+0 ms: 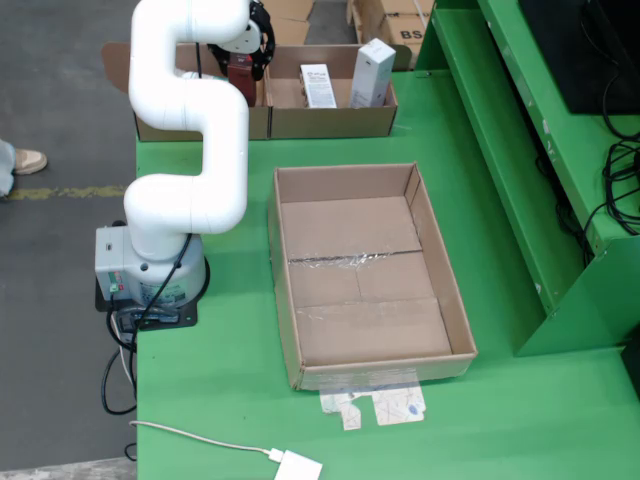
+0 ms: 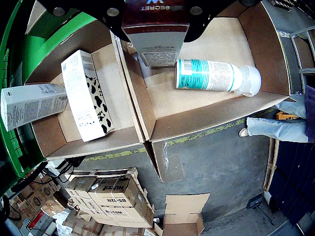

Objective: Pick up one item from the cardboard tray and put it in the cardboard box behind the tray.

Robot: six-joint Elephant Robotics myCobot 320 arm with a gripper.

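Observation:
My gripper is shut on a dark red box at the back of the table, above the left of two cardboard boxes. In the wrist view the gripper holds the red box over that box's floor, where a white and teal bottle lies on its side. The neighbouring cardboard box holds two white cartons, one cow-patterned. The large cardboard tray in the table's middle shows a bare floor.
The white arm's base stands left of the tray. A green shelf frame runs along the right. A cable with a white adapter and paper scraps lie in front. A person's leg is beside the boxes.

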